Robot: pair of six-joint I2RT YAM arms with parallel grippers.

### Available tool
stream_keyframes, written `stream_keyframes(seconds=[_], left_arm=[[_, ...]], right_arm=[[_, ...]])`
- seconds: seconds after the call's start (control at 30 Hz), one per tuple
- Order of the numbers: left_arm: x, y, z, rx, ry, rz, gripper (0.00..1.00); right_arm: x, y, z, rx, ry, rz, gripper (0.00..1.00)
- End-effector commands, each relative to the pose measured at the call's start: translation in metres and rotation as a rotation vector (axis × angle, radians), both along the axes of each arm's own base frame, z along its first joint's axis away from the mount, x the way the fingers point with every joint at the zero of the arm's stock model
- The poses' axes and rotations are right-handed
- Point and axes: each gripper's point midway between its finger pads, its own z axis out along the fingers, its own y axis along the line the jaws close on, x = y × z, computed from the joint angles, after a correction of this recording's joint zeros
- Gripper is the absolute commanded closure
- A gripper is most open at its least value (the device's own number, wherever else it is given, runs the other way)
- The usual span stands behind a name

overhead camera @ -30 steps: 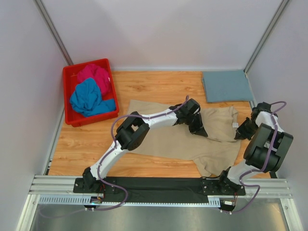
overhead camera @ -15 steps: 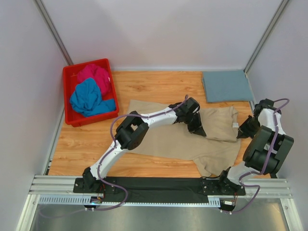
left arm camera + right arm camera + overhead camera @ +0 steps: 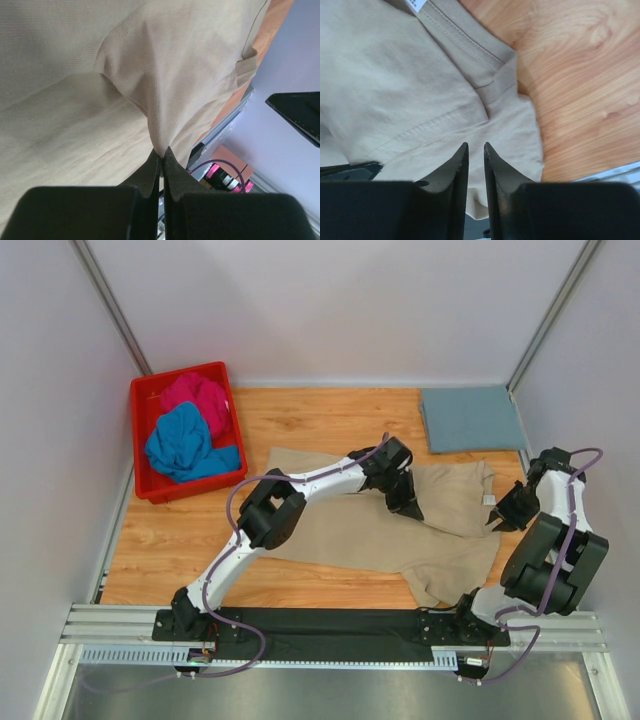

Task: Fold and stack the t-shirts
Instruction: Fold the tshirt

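Overhead and wrist views, fold in progress. I am working the beige cotton t-shirt (image 3: 350,535), which is lying spread across the middle and right of the wooden desk (image 3: 300,420), its collar end turned toward the right arm.

The left fingers (image 3: 150,172) are clenching a thin ridge of this shirt's cloth near its middle, and the fabric is tenting up to the pinch. The right fingers (image 3: 457,165) are standing slightly parted just over the sleeve and collar corner, with nothing between them.

A folded grey-blue t-shirt (image 3: 470,418) is lying at the far right corner. A magenta t-shirt (image 3: 195,392) and a bright blue t-shirt (image 3: 180,445) are sitting crumpled in the red plastic bin (image 3: 142,405) at the far left.

Risks, as I am judging them:
- The left pinch is holding only a narrow fold, so a quick pull could slip it free.
- With one end unheld, carrying the fold over is likely to drag the lower layer and skew the crease.
- The right fingers may be closing on two layers, or missing the edge.
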Motion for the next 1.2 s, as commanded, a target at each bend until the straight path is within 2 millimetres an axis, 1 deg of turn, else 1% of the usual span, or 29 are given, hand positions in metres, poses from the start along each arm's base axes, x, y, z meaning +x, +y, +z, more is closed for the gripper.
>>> stream_keyframes(seconds=[0.0, 0.03, 0.07, 0.1, 0.2, 0.27, 0.37, 0.43, 0.5, 0.53, 0.7, 0.87, 0.9, 1.0, 1.03, 1.13, 1.17], left_arm=[[-0.002, 0.0, 0.003, -0.014, 0.012, -0.032, 1.0], [-0.002, 0.001, -0.002, -0.007, 0.022, -0.031, 1.0], [-0.002, 0.0, -0.001, -0.016, 0.02, -0.033, 1.0], [-0.003, 0.0, -0.002, -0.018, 0.021, -0.033, 1.0], [-0.005, 0.0, -0.005, -0.027, 0.031, -0.034, 1.0], [-0.005, 0.0, -0.005, -0.028, 0.03, -0.037, 1.0], [-0.004, -0.001, -0.005, -0.034, 0.031, -0.036, 1.0], [-0.004, -0.001, -0.006, -0.032, 0.034, -0.034, 1.0], [-0.004, -0.002, -0.004, -0.036, 0.029, -0.036, 1.0], [-0.004, -0.002, -0.005, -0.036, 0.027, -0.036, 1.0], [-0.005, 0.0, -0.007, -0.028, 0.031, -0.04, 1.0], [-0.004, -0.001, -0.008, -0.031, 0.032, -0.038, 1.0], [-0.004, -0.001, -0.008, -0.032, 0.032, -0.037, 1.0], [-0.004, -0.002, -0.008, -0.031, 0.036, -0.033, 1.0], [-0.003, -0.002, -0.008, -0.033, 0.034, -0.032, 1.0], [-0.003, -0.003, -0.008, -0.035, 0.033, -0.031, 1.0], [-0.003, -0.003, -0.008, -0.035, 0.033, -0.031, 1.0]], right_arm=[[0.018, 0.006, -0.008, 0.063, -0.056, 0.019, 0.74], [0.019, 0.004, -0.011, 0.05, -0.05, 0.015, 0.7], [0.017, 0.002, -0.016, 0.043, -0.04, 0.011, 0.68], [0.021, 0.0, -0.018, 0.036, -0.052, 0.013, 0.68], [0.025, 0.006, -0.027, 0.08, -0.061, 0.027, 0.67], [0.031, 0.006, -0.031, 0.09, -0.076, 0.023, 0.67], [0.03, 0.006, -0.041, 0.101, -0.053, 0.016, 0.67], [0.028, 0.008, -0.052, 0.114, -0.027, 0.02, 0.68], [0.026, 0.007, -0.057, 0.106, -0.019, 0.021, 0.67], [0.023, 0.006, -0.061, 0.099, -0.009, 0.019, 0.66], [0.018, 0.006, -0.069, 0.09, 0.009, 0.016, 0.65], [0.017, 0.002, -0.07, 0.067, 0.011, 0.026, 0.65], [0.016, 0.001, -0.069, 0.063, 0.015, 0.028, 0.66], [0.014, -0.001, -0.072, 0.051, 0.033, 0.033, 0.74], [0.014, -0.002, -0.072, 0.048, 0.034, 0.034, 0.81], [0.015, -0.003, -0.073, 0.05, 0.04, 0.033, 0.93], [0.015, -0.003, -0.073, 0.05, 0.042, 0.033, 0.95]])
